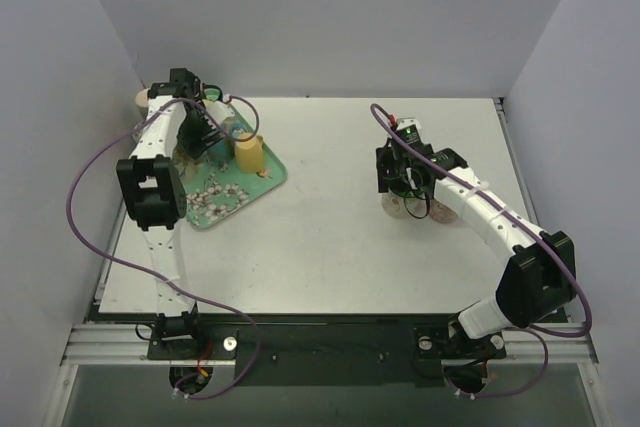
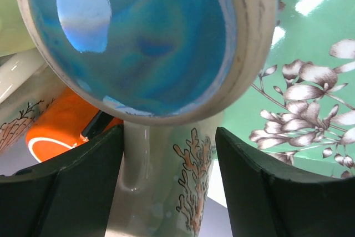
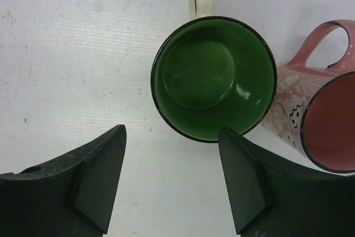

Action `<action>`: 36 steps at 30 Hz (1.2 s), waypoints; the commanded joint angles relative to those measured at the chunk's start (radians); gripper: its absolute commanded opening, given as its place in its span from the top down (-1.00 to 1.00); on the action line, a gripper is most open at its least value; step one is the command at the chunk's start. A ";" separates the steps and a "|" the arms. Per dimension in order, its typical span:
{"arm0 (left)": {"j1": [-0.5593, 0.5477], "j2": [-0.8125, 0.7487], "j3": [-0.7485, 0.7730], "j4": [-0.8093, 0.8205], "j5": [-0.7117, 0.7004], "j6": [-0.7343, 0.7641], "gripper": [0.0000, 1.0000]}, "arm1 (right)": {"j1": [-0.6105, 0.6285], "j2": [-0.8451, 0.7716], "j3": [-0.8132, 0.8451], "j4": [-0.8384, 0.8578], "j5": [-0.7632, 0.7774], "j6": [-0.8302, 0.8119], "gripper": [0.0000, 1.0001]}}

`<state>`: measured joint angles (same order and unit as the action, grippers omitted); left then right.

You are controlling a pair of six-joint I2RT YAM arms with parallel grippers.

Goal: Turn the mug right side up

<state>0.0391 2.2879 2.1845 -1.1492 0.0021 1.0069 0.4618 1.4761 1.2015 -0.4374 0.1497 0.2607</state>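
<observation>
1. Mug with the coral pattern (image 2: 186, 192) is the one to watch. It sits on the green floral tray (image 2: 310, 43) in the far-left corner of the counter. A blue-lined mug (image 2: 138, 31) overlaps it in the wrist view, mouth towards the camera, and an orange piece (image 2: 55, 131) lies just beside.
2. Left gripper (image 2: 169, 137) is right on it, jaws spread wide, one finger on either side of the body and its pale handle. They're close on both flanks, but nothing is squeezed. From above, the arm hides the mug itself, and only a yellow mug (image 1: 248, 153) shows clearly on the tray.
3. My read is that this is the reach-and-grasp step, with the turn not yet done. Whether the mug lies on its side or stands inverted, I cannot tell from this angle.
4. The next move calls for closing on the body without trapping the handle and lifting clear of the blue-lined neighbour. Then the wrist rolls until the mouth faces up, and the mug goes down on a bare patch.
5. Over towards the right edge, the right gripper (image 3: 172, 131) hangs released above a green-lined mug (image 3: 213, 76) that stands mouth up. A pink mug (image 3: 288, 101) is just beside it. Both look upright, so I'd say there's no work there.
</observation>
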 commanded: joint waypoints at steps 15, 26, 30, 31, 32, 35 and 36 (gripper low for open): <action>0.002 -0.004 -0.048 0.016 -0.076 0.075 0.40 | 0.018 -0.025 -0.013 0.020 0.005 0.022 -0.25; 0.015 -0.154 -0.052 -0.037 -0.014 0.029 1.00 | 0.055 -0.077 0.007 -0.020 0.048 0.011 -0.26; 0.028 -0.275 -0.118 0.002 0.024 0.004 1.00 | 0.080 -0.108 0.024 -0.024 0.054 0.017 -0.28; 0.036 -0.300 -0.140 0.040 0.039 -0.016 1.00 | 0.090 -0.115 0.036 -0.027 0.065 0.020 -0.28; 0.041 -0.339 -0.175 0.060 0.064 -0.025 1.00 | 0.119 -0.119 0.047 -0.043 0.118 0.023 -0.29; 0.054 -0.416 -0.250 0.132 0.101 -0.072 1.00 | 0.201 -0.099 0.116 -0.081 0.180 -0.006 -0.30; 0.059 -0.448 -0.271 0.140 0.120 -0.086 1.00 | 0.237 -0.097 0.127 -0.087 0.176 -0.024 -0.30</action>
<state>0.0761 2.0262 1.9537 -1.1000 0.0540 0.9798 0.5999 1.3960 1.2407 -0.4702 0.2398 0.2699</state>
